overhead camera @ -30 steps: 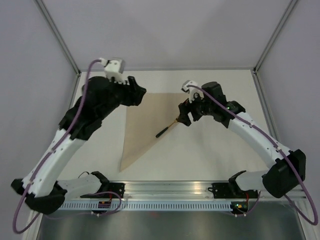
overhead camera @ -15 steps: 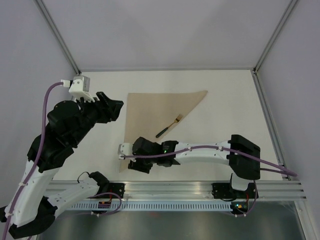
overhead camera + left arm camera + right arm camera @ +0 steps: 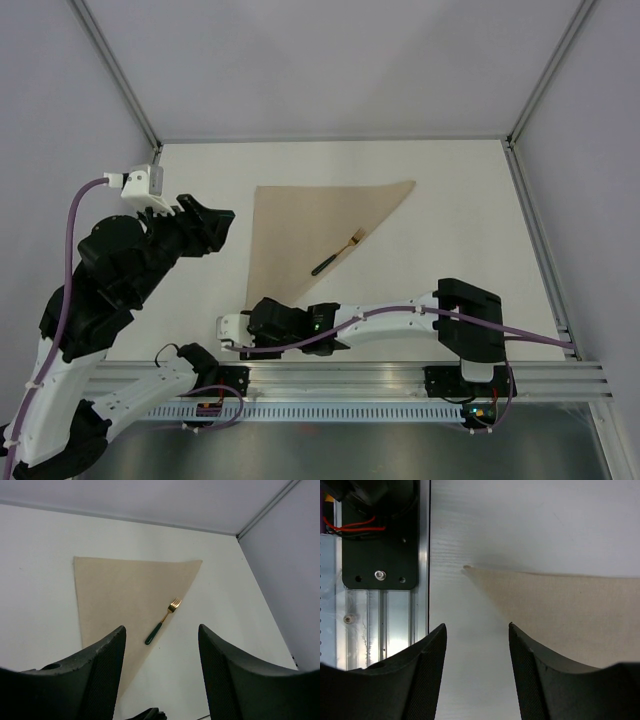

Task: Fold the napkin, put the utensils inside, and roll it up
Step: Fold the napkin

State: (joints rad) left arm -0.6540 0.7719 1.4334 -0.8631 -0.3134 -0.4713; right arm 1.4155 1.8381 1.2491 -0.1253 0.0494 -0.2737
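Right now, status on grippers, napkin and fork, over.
Both open: left gripper raised left of napkin, right gripper by its near corner. Napkin folded to triangle, unrolled; fork on diagonal edge. No obstruction seen.

COUNT | desk (image 3: 450, 200): 1 | napkin (image 3: 300, 225): 1 | fork (image 3: 337, 253): 1 | left arm (image 3: 120, 270): 1 | right arm (image 3: 400, 318): 1 | arms in all: 2 | left fingers (image 3: 100, 670): 2 | right fingers (image 3: 420, 670): 2 | fingers in all: 4 | purple cables (image 3: 70, 225): 2, one per arm

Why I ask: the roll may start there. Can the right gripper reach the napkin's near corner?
Probably yes: the right gripper hangs open over the table just beside the near corner of the napkin, nothing between them; the fork lies farther up.
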